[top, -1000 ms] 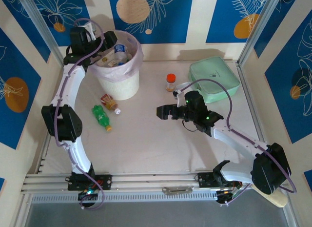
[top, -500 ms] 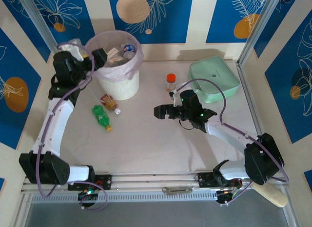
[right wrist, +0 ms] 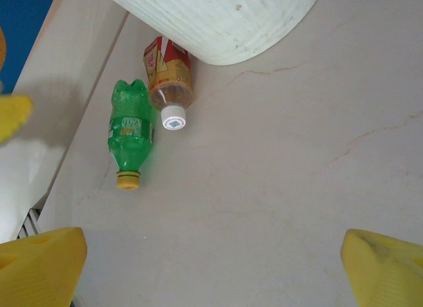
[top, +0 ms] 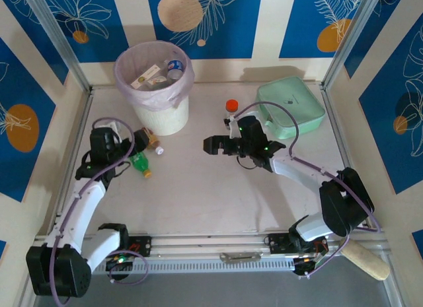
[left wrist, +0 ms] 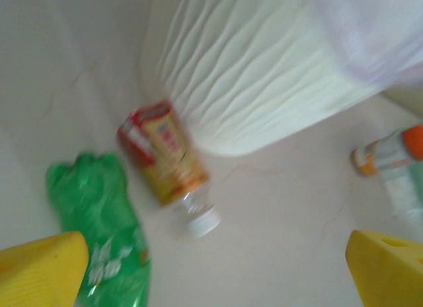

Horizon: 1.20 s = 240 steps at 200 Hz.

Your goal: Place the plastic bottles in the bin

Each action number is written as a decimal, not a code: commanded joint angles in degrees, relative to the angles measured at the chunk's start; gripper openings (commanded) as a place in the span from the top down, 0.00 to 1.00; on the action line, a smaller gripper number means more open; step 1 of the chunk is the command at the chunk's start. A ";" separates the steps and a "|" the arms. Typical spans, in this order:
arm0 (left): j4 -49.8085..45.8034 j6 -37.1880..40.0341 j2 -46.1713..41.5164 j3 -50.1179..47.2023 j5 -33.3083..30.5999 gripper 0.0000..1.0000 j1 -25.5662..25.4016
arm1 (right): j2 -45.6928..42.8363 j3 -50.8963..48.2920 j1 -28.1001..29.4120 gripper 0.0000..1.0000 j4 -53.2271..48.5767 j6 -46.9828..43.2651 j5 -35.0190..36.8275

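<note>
I'm bringing my left gripper, jaws spread wide and empty, down toward the green bottle lying on the left, so I reckon I'm lining up another pick. Just beyond it, the red-labelled bottle is lying beside the bin. Next I'm needing to centre on one bottle and close.
</note>
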 commanded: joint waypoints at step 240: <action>9.63 -1.61 22.72 -5.80 -7.69 0.06 -0.80 | 2.05 7.93 2.06 0.01 -7.23 -0.29 3.67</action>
